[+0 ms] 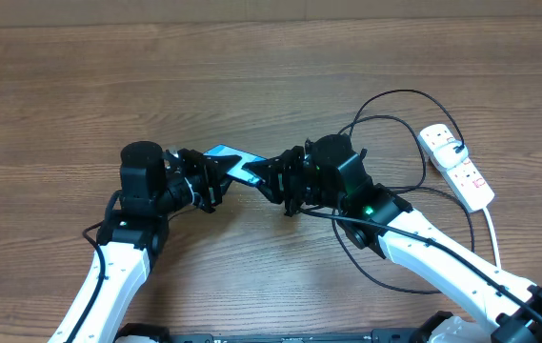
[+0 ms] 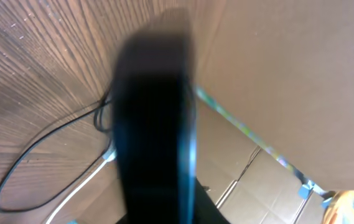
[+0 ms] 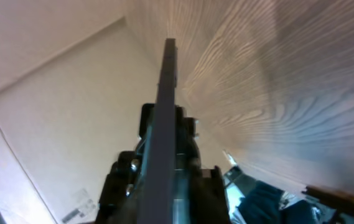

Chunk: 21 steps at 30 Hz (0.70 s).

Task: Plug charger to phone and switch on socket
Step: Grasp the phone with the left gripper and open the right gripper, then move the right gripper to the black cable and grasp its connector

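Fingers of our left gripper are clamped on one end of the phone, over the middle of the table. Our left wrist view gives a dark, blurred slab. Our right gripper meets the phone's other end, but we cannot tell whether its fingers grip or stand slightly apart. By the right edge lies the socket, with the charger looping beside it. We cannot make out its tip.

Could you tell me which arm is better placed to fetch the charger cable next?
Right, most likely. The left gripper is shut on the phone, so it is occupied, and the charger loops on the robot's right side, near the socket.
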Tool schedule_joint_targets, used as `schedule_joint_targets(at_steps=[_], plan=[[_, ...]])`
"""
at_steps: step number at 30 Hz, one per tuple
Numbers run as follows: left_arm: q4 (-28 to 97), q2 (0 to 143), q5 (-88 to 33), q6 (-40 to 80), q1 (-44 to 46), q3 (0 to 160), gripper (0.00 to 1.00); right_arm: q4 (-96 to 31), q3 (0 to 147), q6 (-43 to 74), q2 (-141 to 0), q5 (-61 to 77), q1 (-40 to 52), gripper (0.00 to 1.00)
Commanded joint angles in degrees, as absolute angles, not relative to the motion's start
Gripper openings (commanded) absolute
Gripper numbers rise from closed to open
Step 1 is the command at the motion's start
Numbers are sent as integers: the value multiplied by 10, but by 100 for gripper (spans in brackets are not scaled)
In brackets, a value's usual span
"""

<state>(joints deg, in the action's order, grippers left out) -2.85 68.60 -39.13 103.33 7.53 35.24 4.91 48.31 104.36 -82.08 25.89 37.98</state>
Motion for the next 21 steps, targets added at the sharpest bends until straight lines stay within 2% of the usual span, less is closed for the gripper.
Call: schedule_joint_targets(at_steps=[1,2,3,5,8,13,15,18,21], plan=[[-32,686,-368,1049,77,355,4,56,495,1052,-816,273,383,29],[-32,686,-364,1049,77,355,4,55,495,1051,-816,273,383,33],[-32,686,-358,1048,77,355,4,53,495,1050,-816,271,383,42],[-26,686,-344,1046,77,354,4,38,495,1049,-816,262,382,71],[-6,686,-317,1013,76,354,5,-11,495,1004,-816,185,382,99],[44,693,-309,894,53,354,8,-131,495,841,-816,-34,382,100],[84,699,-352,851,24,354,6,-158,495,715,-816,-124,381,100],[106,708,-393,806,-4,355,7,-158,496,559,-816,-160,377,99],[109,728,-440,781,-27,354,7,-211,506,518,-816,-158,336,99]])
